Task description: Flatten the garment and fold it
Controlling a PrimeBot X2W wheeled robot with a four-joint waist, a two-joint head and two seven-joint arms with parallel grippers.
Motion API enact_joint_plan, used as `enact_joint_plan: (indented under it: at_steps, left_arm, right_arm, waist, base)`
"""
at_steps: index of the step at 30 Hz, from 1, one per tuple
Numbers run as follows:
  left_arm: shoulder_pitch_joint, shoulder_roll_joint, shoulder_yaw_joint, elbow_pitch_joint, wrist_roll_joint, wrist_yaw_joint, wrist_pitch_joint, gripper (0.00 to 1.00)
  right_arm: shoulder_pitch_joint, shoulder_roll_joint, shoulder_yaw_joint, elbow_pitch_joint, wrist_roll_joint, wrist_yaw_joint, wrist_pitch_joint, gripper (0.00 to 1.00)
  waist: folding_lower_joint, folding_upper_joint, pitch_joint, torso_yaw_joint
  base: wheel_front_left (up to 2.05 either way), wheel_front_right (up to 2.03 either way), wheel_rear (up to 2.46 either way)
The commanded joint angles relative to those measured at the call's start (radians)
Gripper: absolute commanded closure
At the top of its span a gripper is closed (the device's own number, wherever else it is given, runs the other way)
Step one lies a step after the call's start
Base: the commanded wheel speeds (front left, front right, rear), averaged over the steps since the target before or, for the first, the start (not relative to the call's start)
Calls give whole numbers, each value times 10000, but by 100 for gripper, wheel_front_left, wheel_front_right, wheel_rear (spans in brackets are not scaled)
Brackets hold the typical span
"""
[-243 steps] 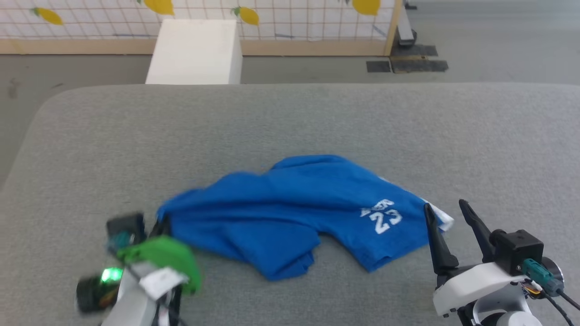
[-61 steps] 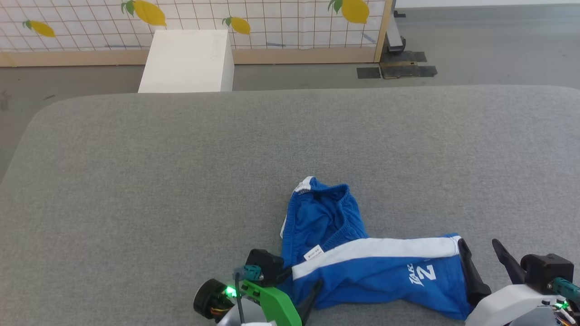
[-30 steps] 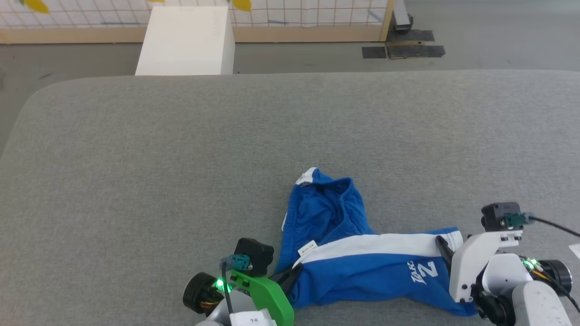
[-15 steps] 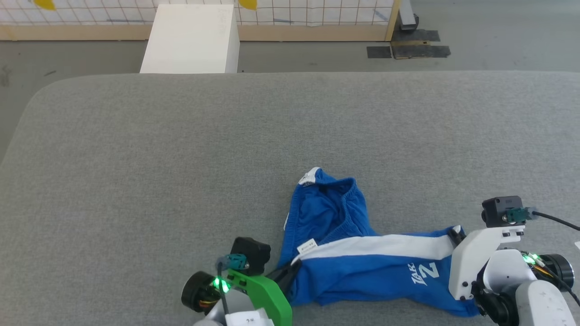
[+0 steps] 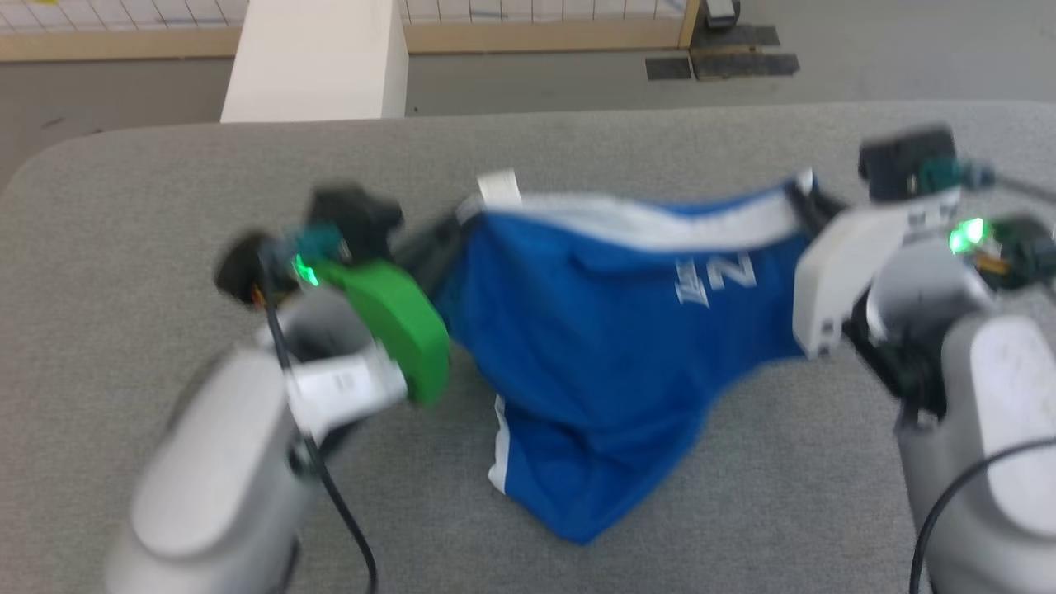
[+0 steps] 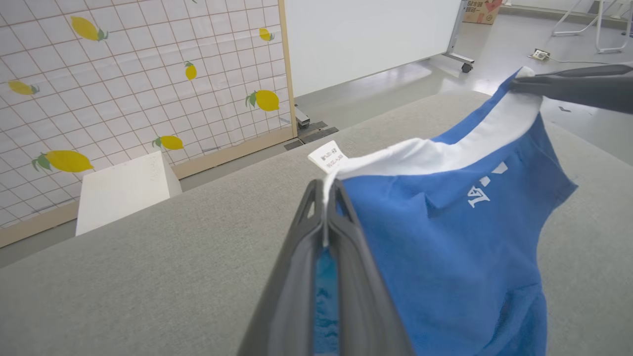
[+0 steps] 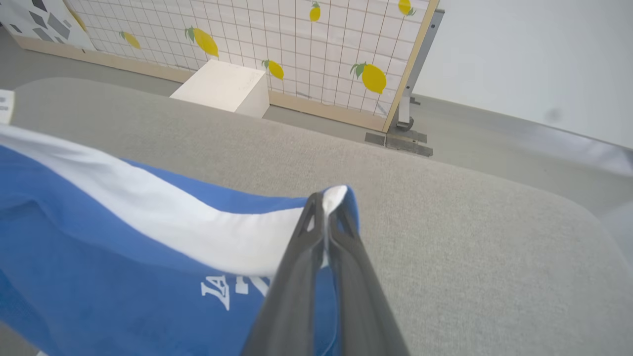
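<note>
The blue shorts (image 5: 610, 346) hang in the air between my two grippers, above the grey padded table (image 5: 577, 140). The white side stripe (image 5: 660, 227) is stretched along the top edge, and part of the white print faces me. My left gripper (image 5: 450, 227) is shut on the end with the white label (image 6: 329, 157); in the left wrist view its fingers (image 6: 324, 212) pinch the stripe. My right gripper (image 5: 804, 198) is shut on the hem end, its fingers (image 7: 324, 217) closed on the white hem corner. The loose lower part of the shorts sags to a point (image 5: 577, 528).
A white box (image 5: 318, 58) stands on the floor beyond the table's far edge. Behind it is a lemon-patterned grid panel (image 7: 316, 44) with a wooden frame. Dark mats (image 5: 722, 62) lie on the floor at the far right. Grey table surface spreads around the shorts.
Both grippers have lifted the shorts off the table, stretched along the white stripe. Half a second ago the shorts lay bunched on the surface. The head camera has also shifted.
</note>
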Motion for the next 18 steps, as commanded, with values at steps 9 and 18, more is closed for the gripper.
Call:
enact_joint_plan:
  at_steps: [9, 18]
  left_arm:
    - [-4809, 647, 503, 2089, -827, -75, -245, 100]
    - [-8164, 702, 1375, 4040, 468, 617, -2913, 100]
  right_arm:
    - [-4899, -456, 821, 2389, 322, 46, -730, 100]
    - [-8269, -140, 510, 3992, -348, 46, -3019, 100]
  waist:
    - [0, 0, 1603, -354]
    - [0, 0, 2623, -522]
  base:
    - [0, 0, 0]
    - [0, 0, 0]
